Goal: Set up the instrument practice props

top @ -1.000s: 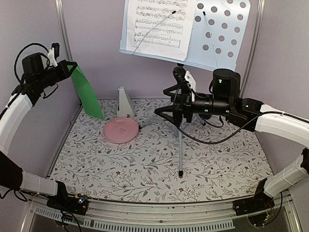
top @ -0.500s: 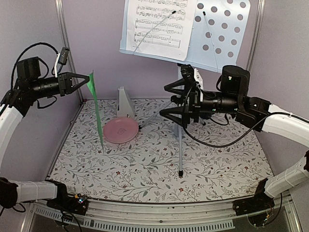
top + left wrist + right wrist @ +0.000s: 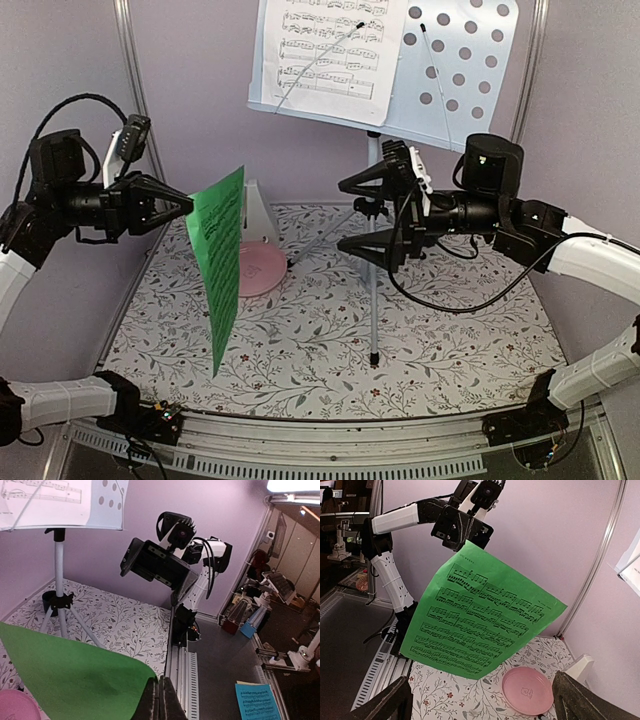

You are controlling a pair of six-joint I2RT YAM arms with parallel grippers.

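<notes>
Floral tabletop (image 3: 450,340) below; raised left arm's fingers (image 3: 162,193) pinch green music sheet (image 3: 222,255); right arm's fingers (image 3: 365,180) spread wide, empty.

My left arm (image 3: 60,195) is raised off the table, wrist level and pointing toward centre. Its black two-finger left gripper (image 3: 188,205) is pinched tight on the edge of a green music sheet (image 3: 222,260). Opposite, my right arm (image 3: 590,255) reaches inward, with the black right gripper (image 3: 346,215) spread wide, one finger above the other.
</notes>
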